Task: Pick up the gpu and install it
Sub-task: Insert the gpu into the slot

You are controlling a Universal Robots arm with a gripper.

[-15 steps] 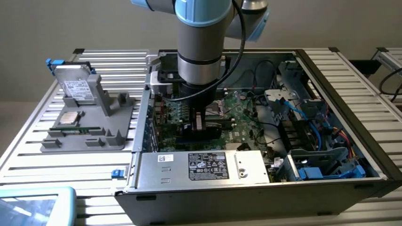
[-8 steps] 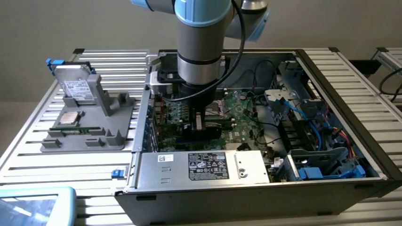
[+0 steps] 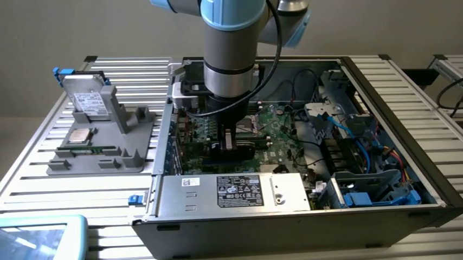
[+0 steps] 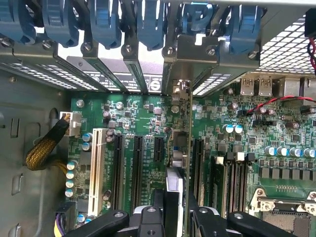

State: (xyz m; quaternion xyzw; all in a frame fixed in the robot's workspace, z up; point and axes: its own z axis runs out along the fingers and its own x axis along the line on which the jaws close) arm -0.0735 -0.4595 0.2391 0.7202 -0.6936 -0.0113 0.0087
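Table (image 3: 43,179) is slatted aluminium, carrying an open PC case (image 3: 391,162) that takes up most of its middle and the exterior view's right side; grey parts fixture (image 3: 108,154) sits toward the table's edge at the exterior view's left, holding a hard drive (image 3: 88,100) upright and a CPU (image 3: 78,136) flat, with a memory stick (image 3: 87,149) just beside it. Arm (image 3: 230,54) comes straight down into the case over the motherboard (image 3: 282,135); power supply (image 3: 239,190) lies along the case's near edge. Tool (image 4: 180,215) is closed at a middling width on the gpu (image 4: 183,143), gripping its top edge (fingers either side of the card in the wrist view). The card stands on edge, hanging straight below the tool, its long axis running along the expansion slots (image 4: 136,163) toward the case's rear wall, metal end nearest the bracket openings (image 4: 148,74) and blue retainer clips (image 4: 103,24) there. The relation that matters: card edge against slot. It looks lined up parallel with the black slots, sitting between the left group and the one beside the memory sockets (image 4: 232,177), but I can't tell whether the edge connector is in a slot, touching one, or just above. Judged from this, pickup is done and the card is in the case at insertion.
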